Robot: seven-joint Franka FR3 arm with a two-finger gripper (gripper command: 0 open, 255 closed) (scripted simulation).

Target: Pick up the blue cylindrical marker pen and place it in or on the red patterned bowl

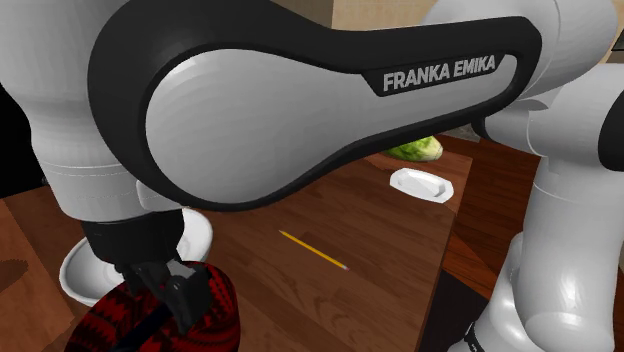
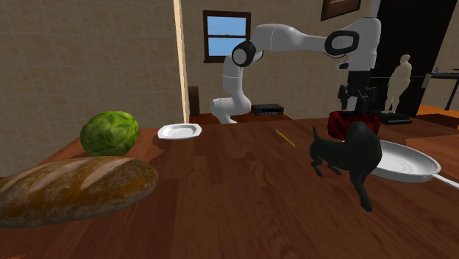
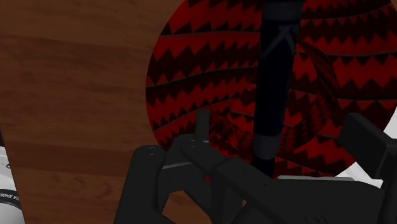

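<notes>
**Gripper and bowl, three views.** The black gripper (image 3: pixel 284 125) hangs over the red bowl (image 3: pixel 203 70), which has a black zigzag pattern and sits on the brown wooden table (image 1: pixel 370 225). In the wrist view the two fingers (image 3: pixel 202 124) stand wide apart. The marker pen (image 3: pixel 273 76), which renders here as very dark, almost black, lies between them without touching either, so the tool is released.

The pen runs from just ahead of the gripper across the bowl's inside. Its far end is cut off at the frame edge, and its near end merges with the dark gripper body. It appears to rest in the bowl, though the contact point is hard to make out.

In the shoulder view the arm's white and black link hides much of the scene. Below it, the gripper (image 1: pixel 165 295) covers part of the bowl (image 1: pixel 215 300), and a white pan (image 1: pixel 75 272) lies just beside the bowl.

In the second exterior view a black dog figurine (image 2: pixel 351 153) stands in front of the bowl (image 2: pixel 340 123), leaving only a red patch visible under the gripper (image 2: pixel 358 99).

A yellow pencil (image 1: pixel 313 248) lies apart on the table.
</notes>
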